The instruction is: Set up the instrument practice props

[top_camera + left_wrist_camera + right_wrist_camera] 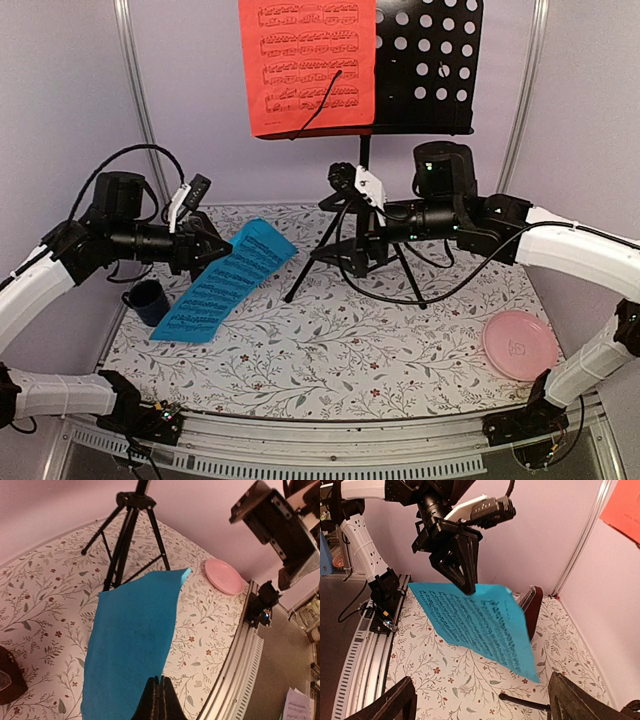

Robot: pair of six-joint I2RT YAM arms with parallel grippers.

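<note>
The black perforated music stand (430, 60) rises at the back on tripod legs (330, 255). A red sheet of music (308, 65) rests on its left half. My left gripper (218, 248) is shut on the upper edge of the cyan sheet (225, 282), which hangs tilted, its lower end near the table. The pinched fingertips (159, 687) and the sheet (132, 630) show in the left wrist view, and the sheet (480, 620) in the right wrist view. My right gripper (347, 230) is open and empty beside the stand's pole, a tripod leg (525, 700) below it. The metronome shows in part behind the sheet in the right wrist view.
A dark blue mug (148, 300) stands at the left, just behind the cyan sheet. A pink plate (518, 343) lies at the front right. The floral tablecloth (340, 360) covers the table. Walls close in the back and sides.
</note>
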